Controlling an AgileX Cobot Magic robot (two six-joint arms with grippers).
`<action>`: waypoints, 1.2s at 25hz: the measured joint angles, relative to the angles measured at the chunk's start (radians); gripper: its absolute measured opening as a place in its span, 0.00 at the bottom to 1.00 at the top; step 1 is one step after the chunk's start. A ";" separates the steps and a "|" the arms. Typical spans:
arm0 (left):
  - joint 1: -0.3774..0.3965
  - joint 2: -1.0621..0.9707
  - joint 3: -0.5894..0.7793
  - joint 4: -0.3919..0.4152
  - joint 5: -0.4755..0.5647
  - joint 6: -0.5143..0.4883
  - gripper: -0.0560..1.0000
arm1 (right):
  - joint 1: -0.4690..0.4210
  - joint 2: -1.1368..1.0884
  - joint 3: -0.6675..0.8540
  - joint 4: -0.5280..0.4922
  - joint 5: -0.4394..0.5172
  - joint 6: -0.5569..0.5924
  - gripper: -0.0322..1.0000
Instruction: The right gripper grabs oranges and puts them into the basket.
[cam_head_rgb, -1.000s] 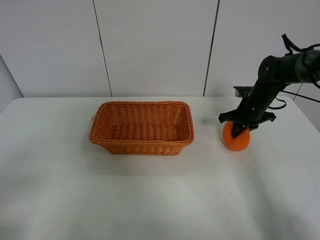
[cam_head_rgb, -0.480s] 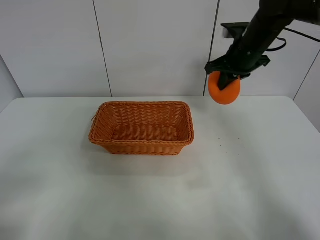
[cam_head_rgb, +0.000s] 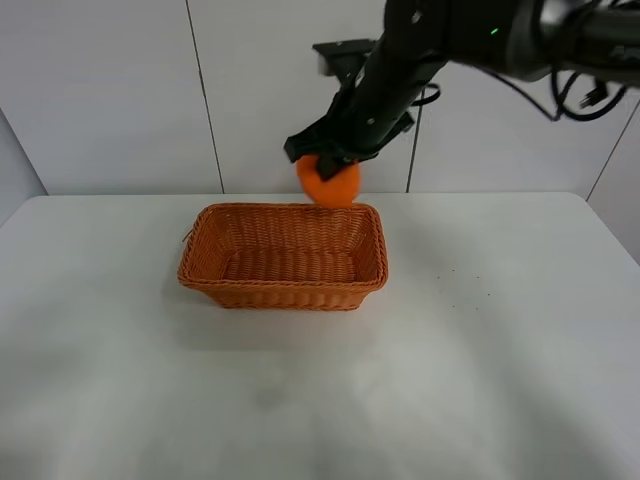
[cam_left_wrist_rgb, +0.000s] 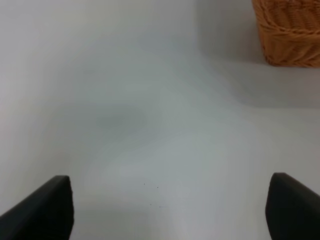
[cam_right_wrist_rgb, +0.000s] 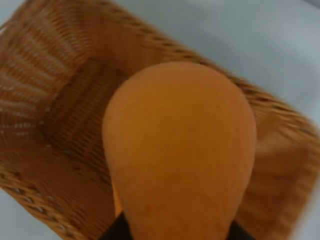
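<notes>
Orange clamped in right end effector, airborne above basket far rim; basket on counter. Left end effector spread apart.

No legible txt, labels, brands, nos. or signs in any view.
</notes>
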 joint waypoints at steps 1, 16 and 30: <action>0.000 0.000 0.000 0.000 0.000 0.000 0.89 | 0.017 0.030 0.000 0.000 -0.029 0.002 0.12; 0.000 0.000 0.000 0.000 0.000 0.000 0.89 | 0.033 0.239 0.000 -0.009 -0.136 0.022 0.58; 0.000 0.000 0.000 0.000 0.000 0.000 0.89 | -0.048 0.150 -0.248 -0.047 0.224 0.022 0.70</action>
